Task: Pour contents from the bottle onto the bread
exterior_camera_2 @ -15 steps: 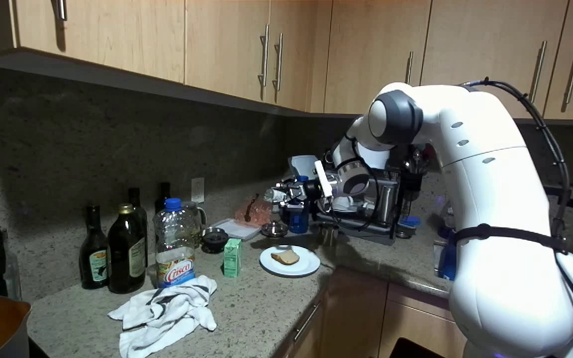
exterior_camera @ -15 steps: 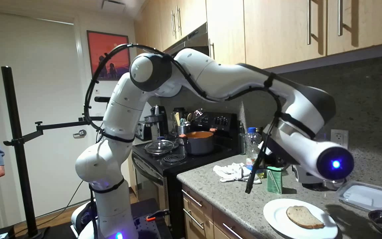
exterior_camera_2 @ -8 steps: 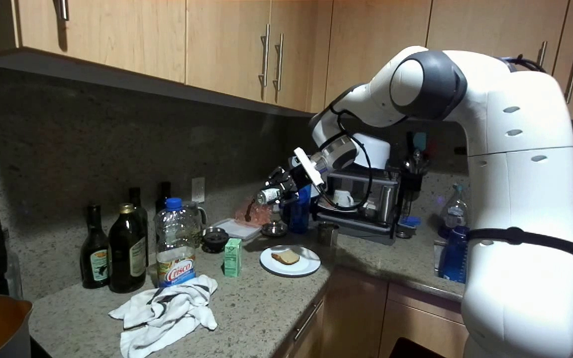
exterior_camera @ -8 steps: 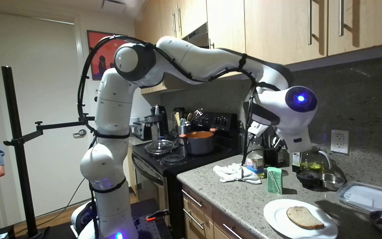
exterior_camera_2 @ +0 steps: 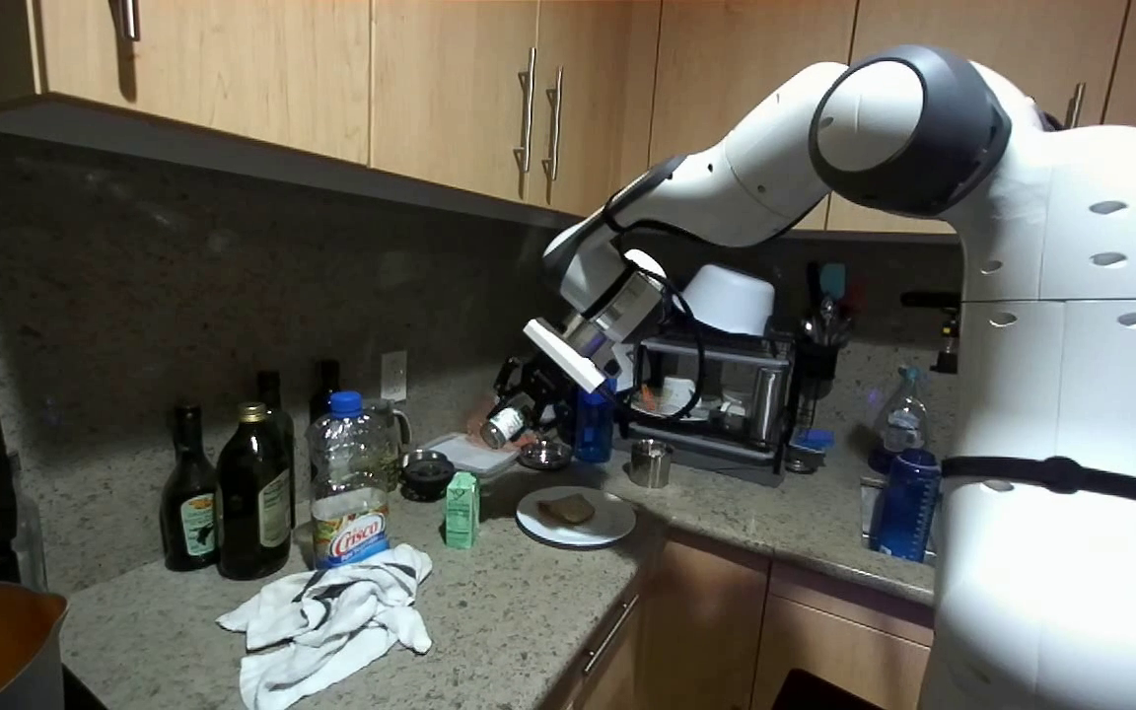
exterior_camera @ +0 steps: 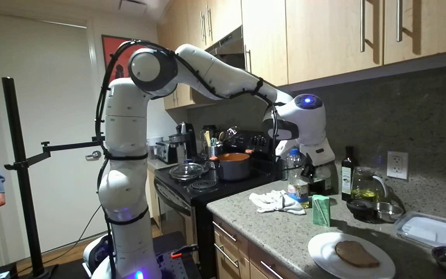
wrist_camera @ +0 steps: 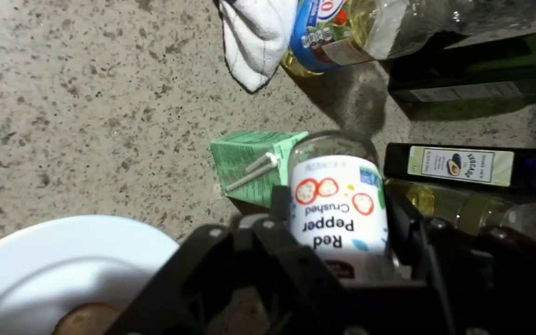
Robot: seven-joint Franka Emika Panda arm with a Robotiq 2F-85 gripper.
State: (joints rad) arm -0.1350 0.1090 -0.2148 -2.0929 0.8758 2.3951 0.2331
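white arm (exterior_camera_2: 1051, 375) stands right of the plate (exterior_camera_2: 615, 513) in an exterior view & reaches across, wrist bent down, higher than the plate. counter (exterior_camera_2: 489, 592) runs under the plate (round, white) & well past it. black stove (exterior_camera: 223, 190) well apart fr the plate, w/ a pot (exterior_camera: 234, 168) on it, also well apart. crisco bottle (exterior_camera_2: 351, 493), clear w/ blue cap, upright, left of the plate in an exterior view; dark glass bottles (exterior_camera_2: 254, 493) likewise left of the plate. crumpled towel (exterior_camera_2: 341, 611) also left of the plate there & nearer the cam than the plate is. gripper (wrist_camera: 335, 209) hangs off to the plate's side, higher up, fingers pinching the red pepper bottle (wrist_camera: 338, 214) btwn them. green carton (exterior_camera_2: 461, 510), upright, straw (wrist_camera: 250, 177) on its side, nr the plate, left of it in an exterior view. bread (exterior_camera: 356, 254), 1 brown slice, lies flat on the plate, in shade. red pepper bottle, glass w/ white label, is tilted in mid-air, up & left of the plate in an exterior view, right of the plate in the wrist view, its lettering upside down there
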